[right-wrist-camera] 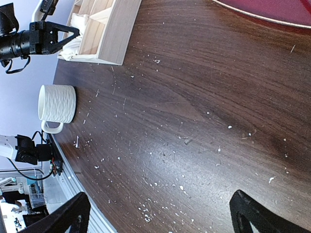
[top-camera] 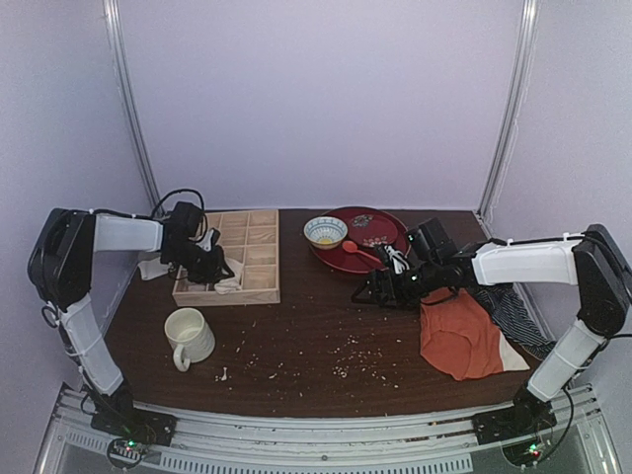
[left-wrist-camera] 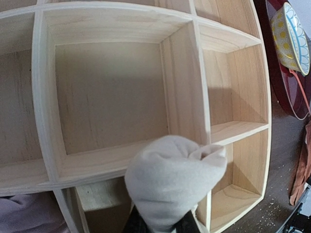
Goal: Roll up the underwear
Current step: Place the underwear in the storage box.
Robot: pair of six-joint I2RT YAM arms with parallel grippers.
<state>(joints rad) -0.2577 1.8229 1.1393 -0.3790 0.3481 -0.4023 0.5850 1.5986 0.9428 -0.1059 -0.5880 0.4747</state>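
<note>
Here our left hand [left-wrist-camera: 160,226] is clamped on the underwear [left-wrist-camera: 175,179], a cream bundle held over the near compartments of the wooden tray [left-wrist-camera: 184,87]. Our right hand [right-wrist-camera: 160,216] stands wide with nothing in it, low over the crumb-strewn table [right-wrist-camera: 204,97]. We see a white mug [right-wrist-camera: 57,104] near the tray, and an orange garment [top-camera: 459,336] toward the table's right edge

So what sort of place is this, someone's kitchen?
Most likely a robot test booth, not a home: plain walls close in one dark table, a left arm and right arm are bolted at its near edge, and the mug, wooden tray and orange garment look like mixed props.
</note>
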